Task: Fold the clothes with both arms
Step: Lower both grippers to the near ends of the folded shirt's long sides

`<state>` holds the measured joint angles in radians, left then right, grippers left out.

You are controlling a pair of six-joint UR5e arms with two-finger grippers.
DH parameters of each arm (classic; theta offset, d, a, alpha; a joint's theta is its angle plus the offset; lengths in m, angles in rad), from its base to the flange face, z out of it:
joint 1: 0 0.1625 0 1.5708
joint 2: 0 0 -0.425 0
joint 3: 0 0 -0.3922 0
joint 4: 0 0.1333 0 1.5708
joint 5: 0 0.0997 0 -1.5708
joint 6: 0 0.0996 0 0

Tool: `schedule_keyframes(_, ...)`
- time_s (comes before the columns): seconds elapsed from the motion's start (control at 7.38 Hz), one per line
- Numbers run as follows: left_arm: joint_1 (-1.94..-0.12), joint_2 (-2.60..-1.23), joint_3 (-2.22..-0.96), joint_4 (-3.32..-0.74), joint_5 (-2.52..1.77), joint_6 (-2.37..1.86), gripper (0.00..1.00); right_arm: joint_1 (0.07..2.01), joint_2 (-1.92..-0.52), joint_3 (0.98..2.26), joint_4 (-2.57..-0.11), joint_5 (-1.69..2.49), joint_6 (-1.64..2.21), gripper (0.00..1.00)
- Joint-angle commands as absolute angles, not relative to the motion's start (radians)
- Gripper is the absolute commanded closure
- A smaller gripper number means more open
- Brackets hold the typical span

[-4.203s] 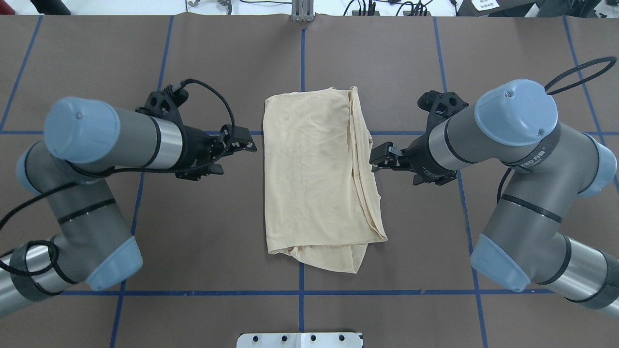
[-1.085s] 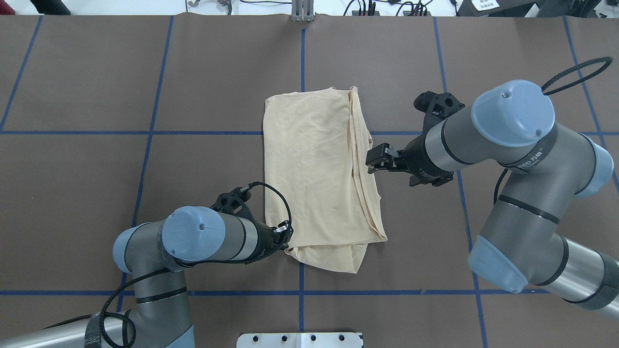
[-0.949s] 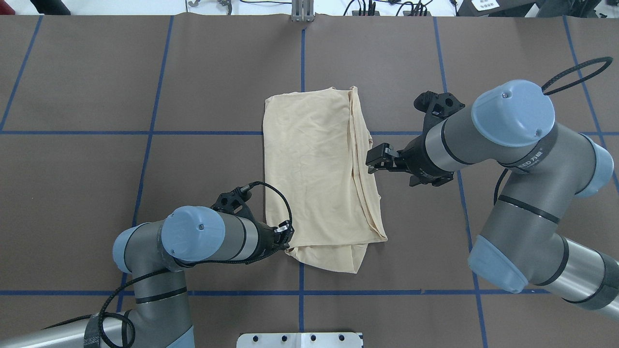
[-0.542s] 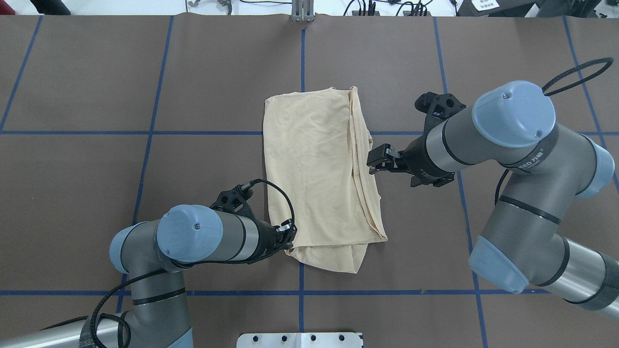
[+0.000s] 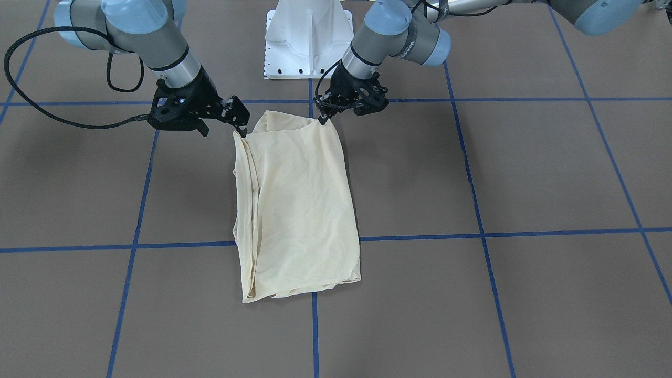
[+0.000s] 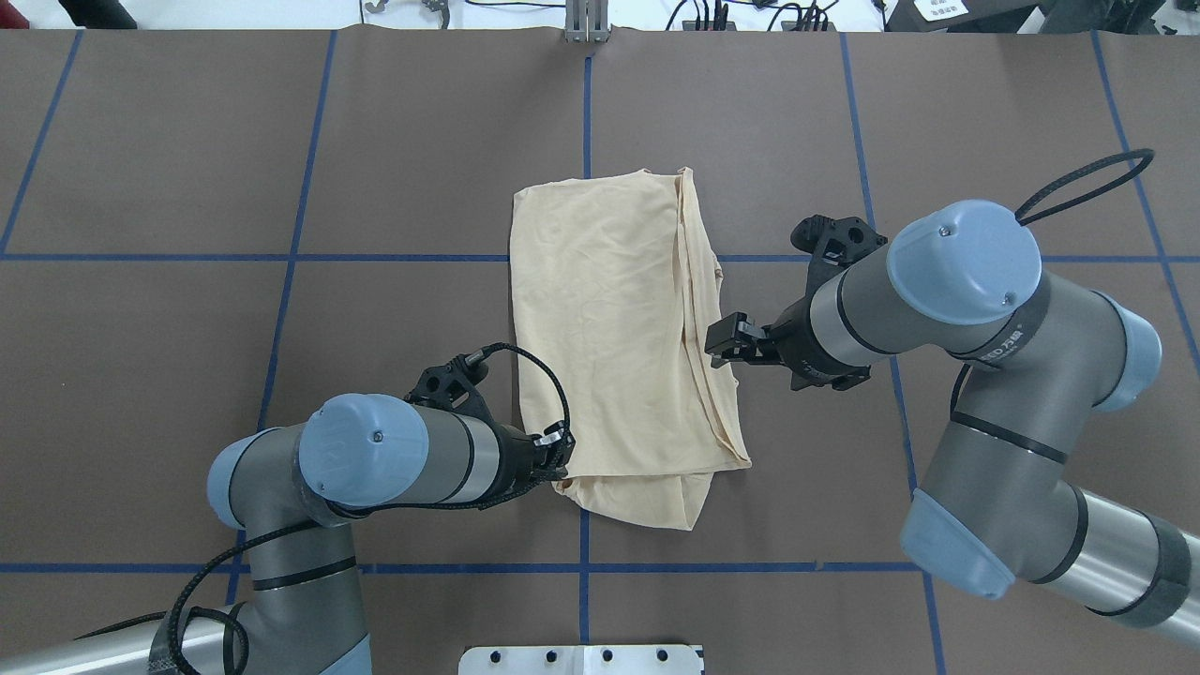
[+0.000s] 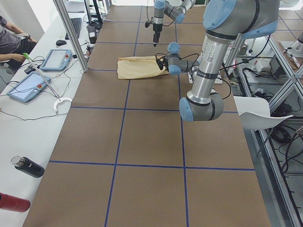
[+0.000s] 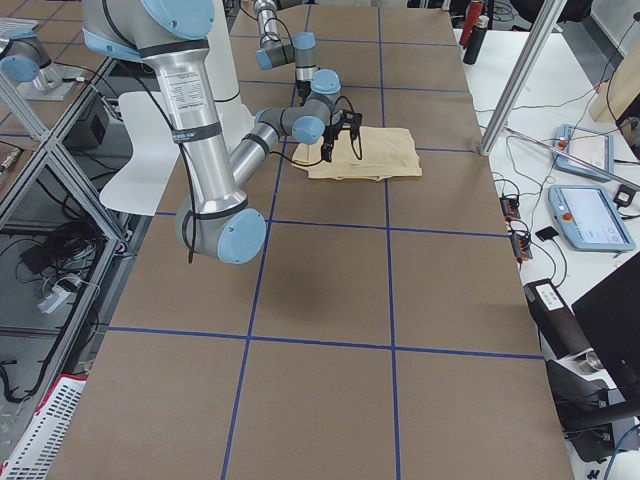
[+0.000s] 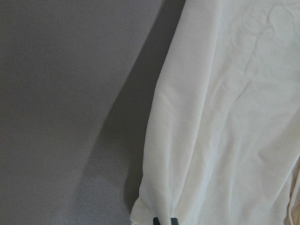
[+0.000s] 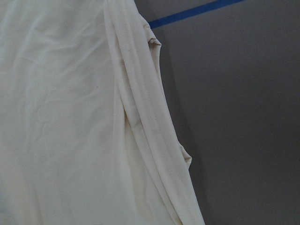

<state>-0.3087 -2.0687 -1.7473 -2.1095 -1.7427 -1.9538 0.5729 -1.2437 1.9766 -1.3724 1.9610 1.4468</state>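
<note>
The clothes (image 6: 609, 328) are one pale cream shirt folded into a long rectangle mid-table, also seen in the front view (image 5: 299, 199). My left gripper (image 6: 561, 459) sits at the shirt's near-left corner. In the left wrist view its two dark fingertips (image 9: 165, 221) stand close together, pinching the cloth edge (image 9: 225, 117). From the front the left gripper (image 5: 322, 118) holds that corner slightly raised. My right gripper (image 6: 714, 344) hovers open at the shirt's right hem, its fingers (image 5: 240, 126) just over the layered edge (image 10: 140, 117). No print or tag shows.
The white pedestal base (image 5: 308, 37) stands at the table's near edge behind both arms. Blue tape lines (image 6: 291, 258) grid the brown table. A side bench holds tablets (image 7: 57, 59) and bottles (image 7: 26, 166), with a seated person (image 7: 9, 42) beside it.
Four seconds ago my left gripper was beside the shirt's left edge; it moved to the near-left corner and has stayed there. My right gripper slid along the right hem toward the robot.
</note>
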Motion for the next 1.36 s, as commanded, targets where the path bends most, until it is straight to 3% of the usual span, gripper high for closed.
schedule_keyframes(0.0, -0.310, -2.066, -1.750, -2.109, -1.738, -1.954, 1.00, 0.529, -1.252, 1.974, -1.373, 1.940, 1.453, 0.00)
schedule_keyframes(1.22, -0.308, -2.071, -1.753, -2.111, -1.744, -1.953, 1.00, 0.384, -1.200, 1.850, -1.402, 1.812, 1.582, 0.00)
